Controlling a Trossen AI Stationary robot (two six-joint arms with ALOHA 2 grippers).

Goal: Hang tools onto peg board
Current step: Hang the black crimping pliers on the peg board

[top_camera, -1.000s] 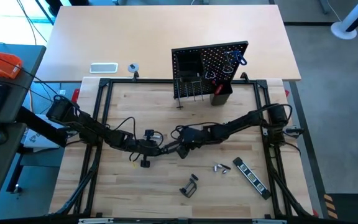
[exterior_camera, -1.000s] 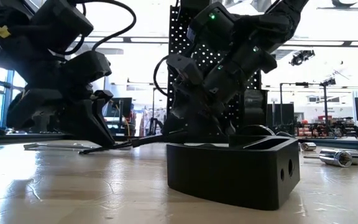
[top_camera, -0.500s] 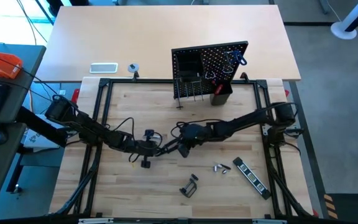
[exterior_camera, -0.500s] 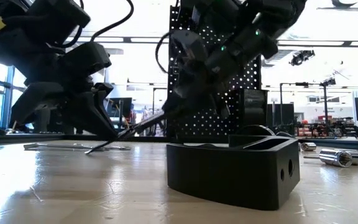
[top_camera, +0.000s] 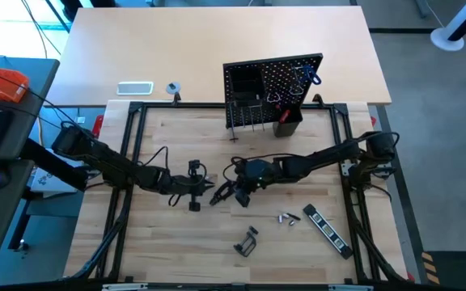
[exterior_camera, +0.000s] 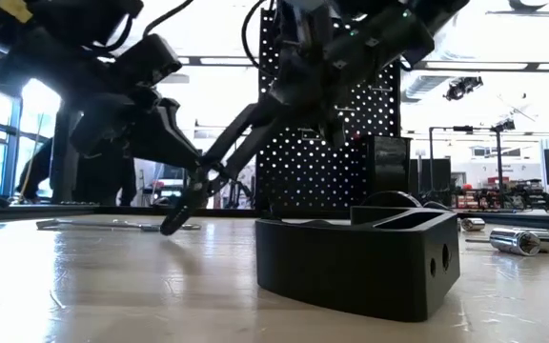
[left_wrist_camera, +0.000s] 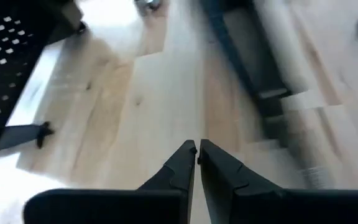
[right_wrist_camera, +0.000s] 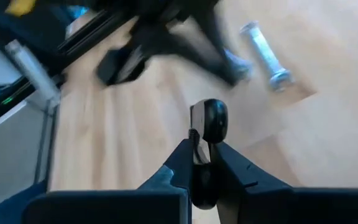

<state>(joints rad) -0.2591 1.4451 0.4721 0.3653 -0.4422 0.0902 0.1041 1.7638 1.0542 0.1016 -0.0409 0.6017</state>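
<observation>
The task was partly done. The peg board (top_camera: 273, 90), an upright black panel dotted with small holes, stood at the far edge of the wooden tabletop (top_camera: 168, 242), right of its middle. A blue-handled tool (top_camera: 308, 76) and a red-handled one (top_camera: 277, 99) already hung on its front, thin metal hooks (top_camera: 249, 121) showed along its lower part, and a small black bin (top_camera: 288, 123) sat at its foot.

Several tools remained on the pale, plank-grained tabletop: a black clamp (top_camera: 247, 242) near the front edge, a shiny silver cylindrical piece, seemingly a socket (top_camera: 288, 218), just right of it, and a long black striped bar (top_camera: 327, 225) toward the front right corner.

Near the tabletop's middle, the right gripper (top_camera: 222, 195) had its fingers narrowed on a slim dark tool (right_wrist_camera: 205, 134) with a rounded glossy black end and a bright metal band; its exact kind could not be told. In the low view it slanted from the fingers down toward the tabletop. The left gripper (top_camera: 198, 184) sat just beside it, its fingers (left_wrist_camera: 180, 167) pressed together with nothing between them.

So that tool seemed freshly picked up, with its hanging and all the loose items left to do.
</observation>
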